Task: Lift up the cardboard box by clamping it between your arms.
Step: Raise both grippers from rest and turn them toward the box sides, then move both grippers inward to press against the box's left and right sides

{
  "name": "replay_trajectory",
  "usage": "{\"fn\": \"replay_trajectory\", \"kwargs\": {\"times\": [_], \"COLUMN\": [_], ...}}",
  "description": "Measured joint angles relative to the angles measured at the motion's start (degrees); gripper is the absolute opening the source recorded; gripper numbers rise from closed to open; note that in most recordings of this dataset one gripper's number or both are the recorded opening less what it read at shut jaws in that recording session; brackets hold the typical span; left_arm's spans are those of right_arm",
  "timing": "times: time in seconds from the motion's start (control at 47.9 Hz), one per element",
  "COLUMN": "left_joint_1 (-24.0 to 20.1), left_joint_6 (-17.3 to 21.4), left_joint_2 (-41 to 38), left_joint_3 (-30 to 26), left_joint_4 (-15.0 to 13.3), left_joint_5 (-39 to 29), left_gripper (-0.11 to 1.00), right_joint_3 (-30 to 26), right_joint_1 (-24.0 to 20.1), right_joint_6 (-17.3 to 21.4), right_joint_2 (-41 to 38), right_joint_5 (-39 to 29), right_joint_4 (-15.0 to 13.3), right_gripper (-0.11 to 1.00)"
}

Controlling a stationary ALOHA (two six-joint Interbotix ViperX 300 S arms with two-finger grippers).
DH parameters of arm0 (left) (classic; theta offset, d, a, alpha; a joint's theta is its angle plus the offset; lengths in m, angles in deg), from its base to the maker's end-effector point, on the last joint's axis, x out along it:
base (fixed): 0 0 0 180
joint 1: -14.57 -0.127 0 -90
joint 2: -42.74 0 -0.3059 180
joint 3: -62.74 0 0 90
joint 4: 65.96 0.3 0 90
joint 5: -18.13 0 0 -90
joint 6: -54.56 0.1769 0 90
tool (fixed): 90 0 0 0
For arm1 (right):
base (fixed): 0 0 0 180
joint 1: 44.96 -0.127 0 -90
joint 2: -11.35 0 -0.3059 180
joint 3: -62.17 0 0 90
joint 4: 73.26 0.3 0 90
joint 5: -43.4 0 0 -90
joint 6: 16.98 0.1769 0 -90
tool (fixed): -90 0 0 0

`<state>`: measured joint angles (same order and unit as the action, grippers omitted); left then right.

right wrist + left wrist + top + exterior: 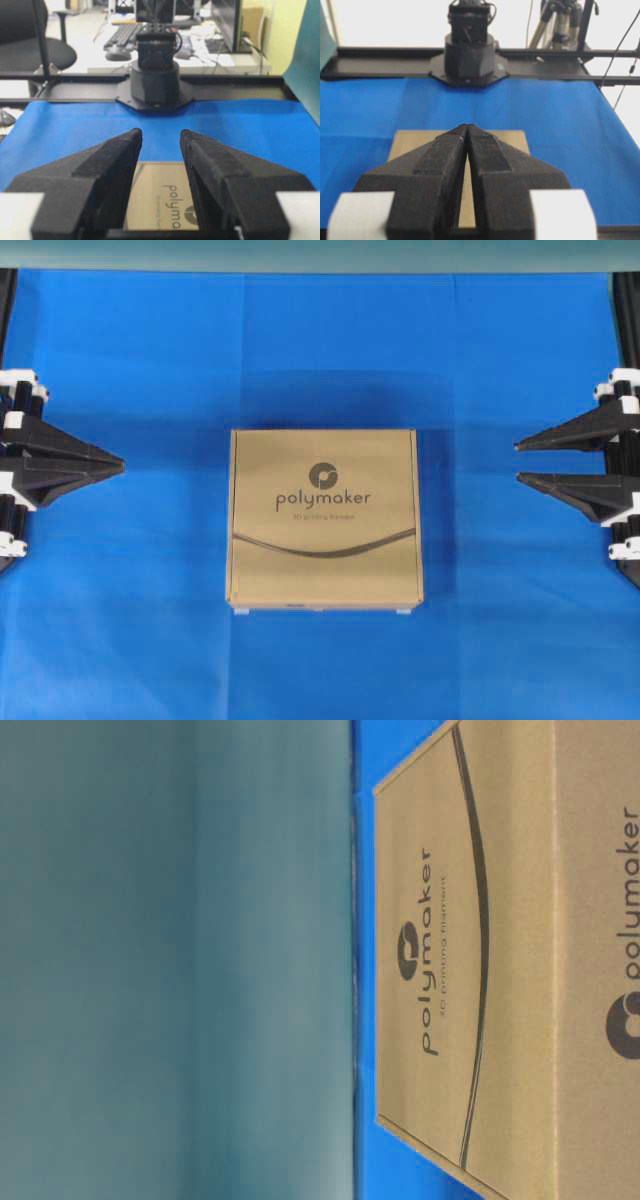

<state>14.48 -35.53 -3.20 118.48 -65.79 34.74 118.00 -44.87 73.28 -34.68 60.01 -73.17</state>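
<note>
The flat tan cardboard box (pixel 324 518), printed "polymaker", lies on the blue cloth in the middle of the overhead view. It fills the right side of the table-level view (pixel 470 970). My left gripper (pixel 122 466) is shut, its tips touching, and it hangs well to the left of the box with cloth between. In the left wrist view the left gripper (pixel 469 126) points at the box (pixel 410 142). My right gripper (pixel 518 462) stands open and empty, apart from the box's right side. Between the right gripper's (pixel 160 134) fingers the box (pixel 160 200) shows lower down.
Blue cloth (pixel 320 350) covers the table on every side of the box. Each wrist view shows the opposite arm's black base (pixel 469 55) (pixel 156 82) on a black rail. A teal backdrop (pixel 170 960) runs along the far edge. An office chair (pixel 30 40) stands beyond the table.
</note>
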Motion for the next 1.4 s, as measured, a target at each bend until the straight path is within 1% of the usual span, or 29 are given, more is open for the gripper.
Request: {"fn": "replay_trajectory", "kwargs": {"times": [0.021,0.083,0.125,0.209,0.313,0.397,0.522,0.689,0.793,0.856,0.918,0.96,1.023,1.064,1.106,1.127,1.169,1.211,1.273,1.315,1.357,1.398], "left_joint_1": [0.0,0.09,0.18,0.18,0.18,0.09,0.09,0.09,0.09,0.0,0.09,0.09,0.0,0.0,0.0,0.0,-0.18,-0.35,-0.79,-1.05,-1.32,-1.58], "left_joint_6": [-0.09,-2.29,-2.55,-3.43,-3.52,-3.43,-3.43,-3.34,-2.81,-2.81,-2.64,-2.64,-2.55,-2.55,-2.55,-2.55,-2.55,-2.55,-2.55,-2.64,-2.64,-2.64], "left_joint_2": [-0.09,-0.44,-0.7,-1.76,-4.04,-6.77,-11.6,-17.23,-20.21,-21.71,-23.2,-24.26,-25.49,-26.02,-26.54,-26.72,-27.16,-27.6,-28.3,-28.83,-29.36,-30.15], "left_joint_3": [0.0,-0.35,-0.62,-1.85,-3.52,-5.1,-7.12,-8.88,-10.02,-10.81,-11.34,-11.6,-11.87,-11.87,-11.87,-11.87,-11.87,-11.78,-11.43,-11.43,-11.34,-11.34], "left_joint_4": [0.0,0.35,0.44,0.62,0.7,0.7,0.79,0.79,0.79,0.88,0.88,0.88,0.88,0.88,0.88,0.88,0.88,0.88,0.88,0.88,0.88,0.97], "left_joint_5": [-0.26,-2.64,-4.13,-8.09,-13.8,-18.54,-24.52,-29.79,-31.99,-33.13,-34.28,-34.89,-35.42,-35.51,-35.51,-35.51,-35.51,-35.51,-35.51,-35.51,-35.51,-35.42], "left_gripper": [0.05,0.0,-0.01,-0.01,0.0,-0.01,-0.01,0.0,0.0,0.0,0.0,0.0,0.0,0.04,0.12,0.18,0.3,0.45,0.63,0.74,0.83,0.87], "right_joint_3": [0.0,0.0,-0.09,-1.58,-4.13,-5.71,-6.86,-7.12,-7.38,-7.56,-7.73,-7.82,-8.0,-8.09,-8.26,-8.26,-8.26,-8.26,-8.26,-8.26,-8.26,-8.26], "right_joint_1": [0.0,0.18,0.26,0.79,1.49,2.02,2.46,3.34,3.6,3.69,3.69,3.78,3.87,4.04,4.31,4.39,4.57,4.57,4.66,4.75,4.75,4.92], "right_joint_6": [0.09,0.09,0.44,0.97,1.05,1.05,1.05,1.05,1.05,0.97,0.62,0.44,0.26,0.26,0.26,0.18,0.09,0.0,-0.26,-0.44,-0.7,-0.79], "right_joint_2": [0.0,-0.26,-0.79,-2.02,-4.48,-6.68,-10.46,-16.17,-18.98,-20.48,-21.97,-22.68,-23.64,-24.35,-25.05,-25.49,-26.02,-26.54,-27.42,-28.04,-28.74,-29.36], "right_joint_5": [0.0,-2.02,-4.48,-13.36,-26.28,-33.4,-39.2,-43.42,-45.0,-45.44,-45.62,-45.79,-46.23,-46.76,-47.29,-47.55,-47.64,-47.64,-47.64,-47.55,-47.11,-46.76], "right_joint_4": [0.0,0.97,2.02,3.6,3.87,3.43,2.37,1.67,1.41,1.23,1.14,1.14,1.14,1.14,1.14,1.05,1.14,0.88,0.18,-0.26,-0.53,-0.62], "right_gripper": [0.14,0.06,0.01,-0.04,-0.04,-0.03,-0.03,-0.02,0.02,0.07,0.15,0.23,0.4,0.52,0.64,0.72,0.82,0.92,0.99,0.99,0.98,0.98]}}
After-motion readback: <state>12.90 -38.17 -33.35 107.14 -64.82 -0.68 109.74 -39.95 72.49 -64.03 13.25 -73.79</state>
